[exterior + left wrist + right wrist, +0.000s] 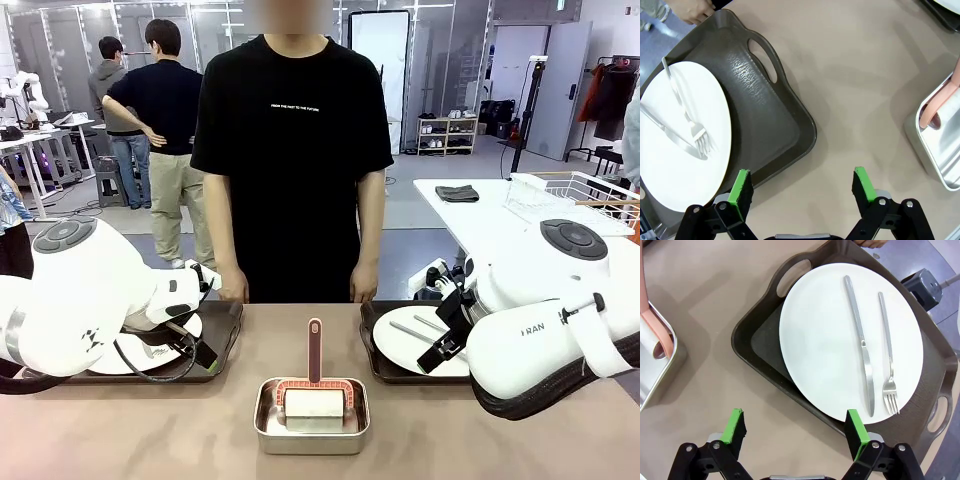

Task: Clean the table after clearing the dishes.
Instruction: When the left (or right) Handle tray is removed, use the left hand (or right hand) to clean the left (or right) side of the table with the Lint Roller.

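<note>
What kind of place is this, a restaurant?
Probably a robot test lab, not a restaurant: a white left arm and right arm reach over the table, and behind the person is a hall with a shelf.

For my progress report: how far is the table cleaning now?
Done: nothing yet. The left plate and right plate, with cutlery, still lie on the left tray and right tray. In hand: left gripper and right gripper are open near the trays, holding nothing. Left: clear both trays, then clean the table.
</note>
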`<action>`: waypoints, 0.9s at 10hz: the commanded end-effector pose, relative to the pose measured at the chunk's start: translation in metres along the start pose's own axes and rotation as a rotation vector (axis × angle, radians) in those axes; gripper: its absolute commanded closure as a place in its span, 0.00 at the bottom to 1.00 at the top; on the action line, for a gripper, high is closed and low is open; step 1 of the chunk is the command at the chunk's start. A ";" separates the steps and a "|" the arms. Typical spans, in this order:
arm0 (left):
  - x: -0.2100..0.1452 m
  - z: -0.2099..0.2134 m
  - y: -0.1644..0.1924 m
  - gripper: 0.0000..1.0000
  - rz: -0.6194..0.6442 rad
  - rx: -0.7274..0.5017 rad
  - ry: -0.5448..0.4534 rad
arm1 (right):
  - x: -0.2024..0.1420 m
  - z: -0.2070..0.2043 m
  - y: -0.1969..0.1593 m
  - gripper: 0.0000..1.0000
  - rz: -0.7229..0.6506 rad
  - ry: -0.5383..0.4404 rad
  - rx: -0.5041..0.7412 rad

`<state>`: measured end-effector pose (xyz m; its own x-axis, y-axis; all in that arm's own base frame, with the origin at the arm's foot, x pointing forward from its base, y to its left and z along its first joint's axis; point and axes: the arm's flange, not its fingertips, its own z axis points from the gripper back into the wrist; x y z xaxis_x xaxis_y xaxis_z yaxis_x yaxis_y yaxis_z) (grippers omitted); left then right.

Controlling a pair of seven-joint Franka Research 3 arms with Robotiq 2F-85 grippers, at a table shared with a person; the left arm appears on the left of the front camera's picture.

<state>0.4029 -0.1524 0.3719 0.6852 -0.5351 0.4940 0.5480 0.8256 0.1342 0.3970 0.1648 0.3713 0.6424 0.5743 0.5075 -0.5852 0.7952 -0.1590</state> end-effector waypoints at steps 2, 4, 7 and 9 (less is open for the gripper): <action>0.000 0.000 0.001 0.00 0.002 0.001 0.000 | 0.000 0.000 0.001 0.00 0.000 0.000 0.001; 0.000 0.000 0.001 0.00 0.002 0.001 0.000 | 0.000 0.000 0.001 0.00 0.000 0.000 0.001; 0.000 0.000 0.001 0.00 0.002 0.001 0.000 | 0.000 0.000 0.001 0.00 0.000 0.000 0.001; 0.000 0.000 0.001 0.00 0.002 0.001 0.000 | 0.000 0.000 0.001 0.00 0.000 0.000 0.001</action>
<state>0.4029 -0.1524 0.3719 0.6852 -0.5351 0.4940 0.5480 0.8256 0.1342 0.3970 0.1648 0.3713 0.6424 0.5743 0.5075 -0.5852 0.7952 -0.1590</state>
